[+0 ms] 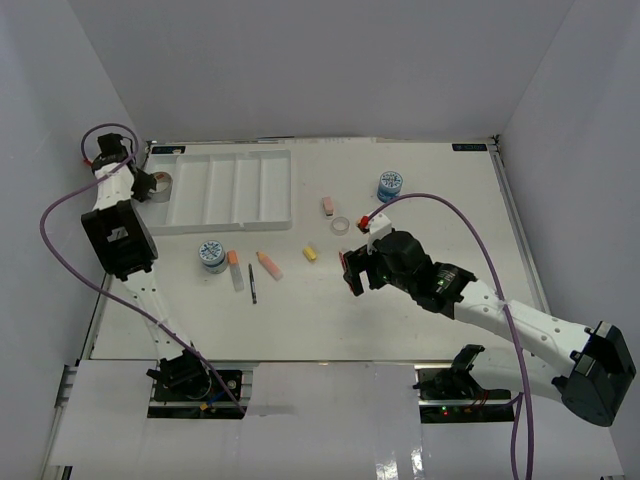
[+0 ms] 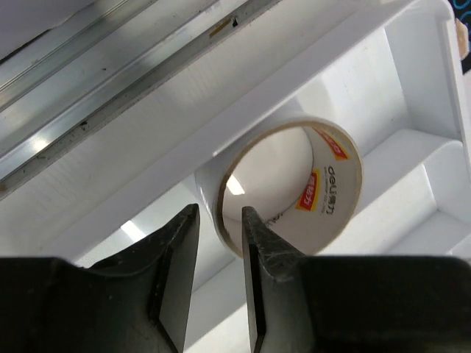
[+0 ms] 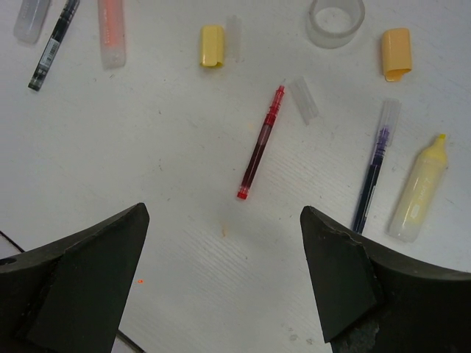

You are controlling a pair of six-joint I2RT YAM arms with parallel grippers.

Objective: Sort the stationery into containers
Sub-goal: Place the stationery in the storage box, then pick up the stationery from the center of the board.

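Note:
My left gripper (image 2: 219, 213) is partly open around the wall of a white tape roll (image 2: 324, 184), one finger inside the ring and one outside, over the left end of the white compartment tray (image 1: 225, 190). The roll (image 1: 158, 185) and the left gripper (image 1: 148, 183) also show in the top view. My right gripper (image 3: 222, 220) is open and empty above the table, just short of a red pen (image 3: 260, 143). A dark blue pen (image 3: 374, 165) and a yellow highlighter (image 3: 418, 187) lie to its right. In the top view the right gripper (image 1: 352, 272) is mid-table.
On the table lie two blue-white tubs (image 1: 212, 254) (image 1: 390, 185), a pink eraser (image 1: 327, 206), a clear tape ring (image 1: 341, 225), a yellow eraser (image 1: 310, 254), an orange marker (image 1: 268, 264) and a thin dark pen (image 1: 252, 283). White walls enclose the table.

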